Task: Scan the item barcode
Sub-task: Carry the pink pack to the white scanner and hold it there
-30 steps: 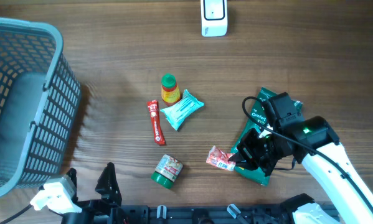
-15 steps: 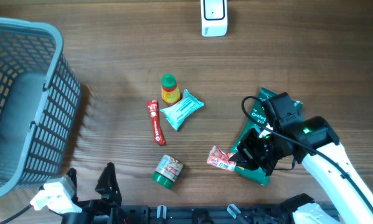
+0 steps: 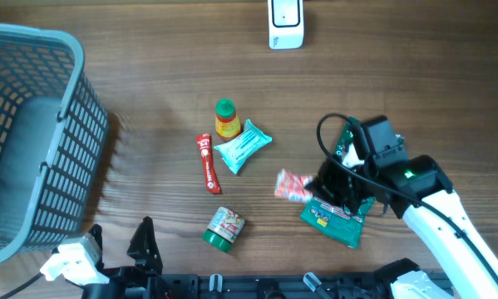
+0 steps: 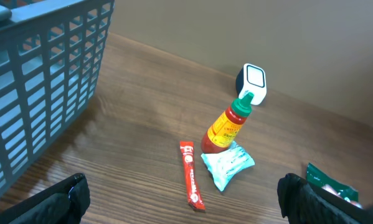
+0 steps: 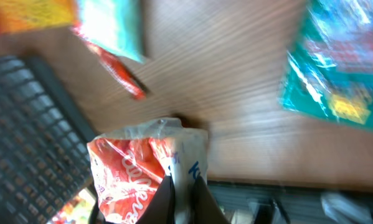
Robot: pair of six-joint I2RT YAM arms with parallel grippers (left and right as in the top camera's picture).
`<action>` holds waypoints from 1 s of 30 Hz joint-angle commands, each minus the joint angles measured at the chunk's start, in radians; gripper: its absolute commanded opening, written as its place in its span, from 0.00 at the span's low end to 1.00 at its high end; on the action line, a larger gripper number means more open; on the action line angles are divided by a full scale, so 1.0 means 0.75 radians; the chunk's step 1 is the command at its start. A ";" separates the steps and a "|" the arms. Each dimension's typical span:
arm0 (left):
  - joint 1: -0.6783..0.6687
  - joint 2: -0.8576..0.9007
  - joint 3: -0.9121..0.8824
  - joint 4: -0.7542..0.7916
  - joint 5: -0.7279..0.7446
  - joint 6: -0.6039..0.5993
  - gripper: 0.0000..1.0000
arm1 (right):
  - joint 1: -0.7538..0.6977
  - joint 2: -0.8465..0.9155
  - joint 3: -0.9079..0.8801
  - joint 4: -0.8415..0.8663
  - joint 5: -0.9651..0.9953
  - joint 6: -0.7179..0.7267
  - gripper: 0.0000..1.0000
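Beside the upper left edge of the flat green foil pouch point(image 3: 336, 214), the right gripper point(image 3: 315, 191) is clamped on the small red-and-white crinkled snack packet point(image 3: 291, 186). The packet's long axis runs roughly left-right, pointing away from the pouch. Only the right wrist view shows the fingers point(image 5: 163, 200) pinching its white edge. The left gripper point(image 3: 120, 228) gapes wide, well left of the pouch.

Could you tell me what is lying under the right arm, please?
A green packet lies flat there; the arm covers its upper part, so that portion is hidden.
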 commanded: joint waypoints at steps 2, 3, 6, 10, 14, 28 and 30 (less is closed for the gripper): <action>0.008 -0.004 -0.005 0.003 0.021 0.028 1.00 | -0.001 -0.009 0.008 0.231 0.062 -0.230 0.04; 0.008 -0.004 -0.005 0.003 0.021 0.028 1.00 | -0.001 -0.009 0.008 0.313 0.137 -0.230 0.04; 0.008 -0.004 -0.005 0.003 0.021 0.028 1.00 | -0.001 -0.008 0.008 0.428 0.327 -0.230 0.04; 0.008 -0.004 -0.005 0.003 0.021 0.028 1.00 | -0.001 0.060 0.008 0.662 0.651 -0.230 0.04; 0.008 -0.004 -0.005 0.003 0.021 0.028 1.00 | -0.001 0.225 0.008 0.875 0.756 -0.286 0.04; 0.008 -0.004 -0.005 0.003 0.021 0.028 1.00 | -0.033 1.072 0.066 2.334 0.849 -0.606 0.04; 0.008 -0.004 -0.005 0.003 0.021 0.028 1.00 | -0.055 1.169 0.164 2.339 0.861 -0.635 0.04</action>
